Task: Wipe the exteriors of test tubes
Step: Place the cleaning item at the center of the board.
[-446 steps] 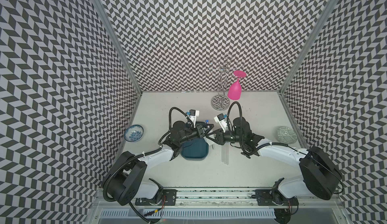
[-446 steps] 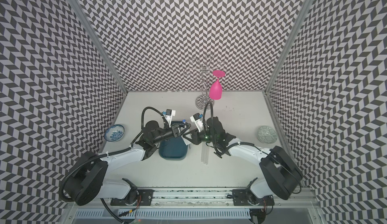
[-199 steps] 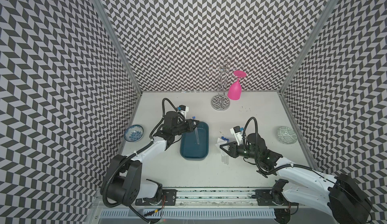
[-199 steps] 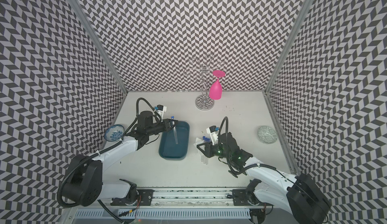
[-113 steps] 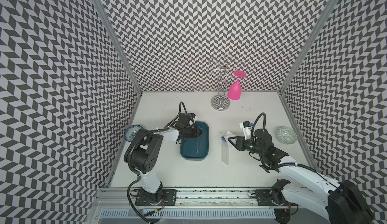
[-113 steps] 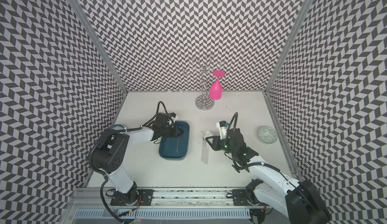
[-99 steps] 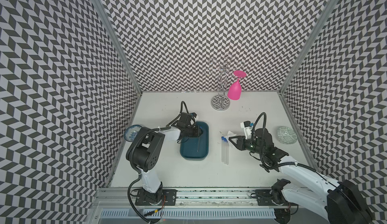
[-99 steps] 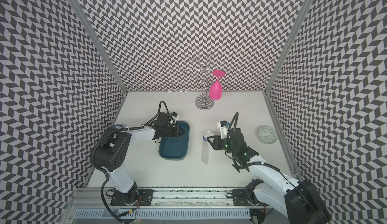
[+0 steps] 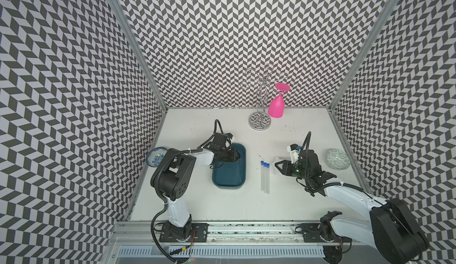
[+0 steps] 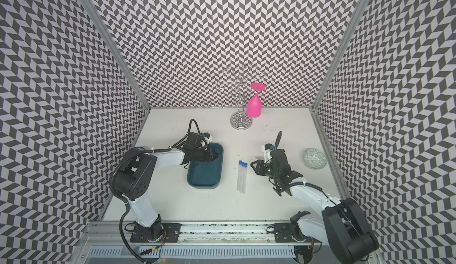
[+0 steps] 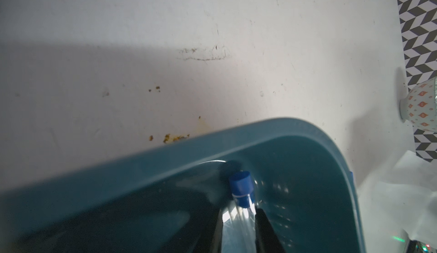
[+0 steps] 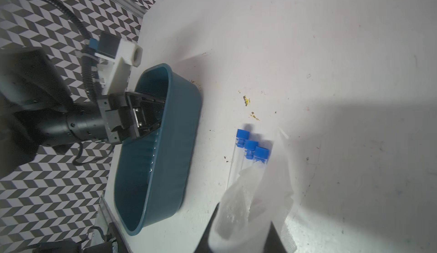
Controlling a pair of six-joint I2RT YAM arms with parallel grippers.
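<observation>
A test tube (image 11: 241,185), clear with a blue cap, lies low in the teal tray (image 11: 236,140), its cap near the tray's far end wall. My left gripper (image 11: 240,212) is opening to let it go, one dark finger on each side. Both top views show the left gripper (image 9: 238,157) (image 10: 217,157) inside the tray (image 9: 229,187) (image 10: 203,187). Three more test tubes (image 9: 264,176) (image 10: 241,176) (image 12: 250,145) lie side by side on the table, right of the tray. My right gripper (image 9: 277,167) (image 12: 241,218) hovers just right of them, holding a white tissue wad (image 12: 255,192) that hides part of them.
A chrome rack (image 9: 260,122) with a pink glass (image 9: 275,106) hanging upside down stands at the back. A blue-and-white bowl (image 9: 156,155) sits by the left wall and a green patterned bowl (image 9: 338,159) by the right wall. Yellow-brown crumbs (image 11: 175,137) lie beside the tray.
The left arm has brought its test tube down into the tray. The right gripper has drawn back to the right with the tissue. In the last half second both grippers have kept moving.
</observation>
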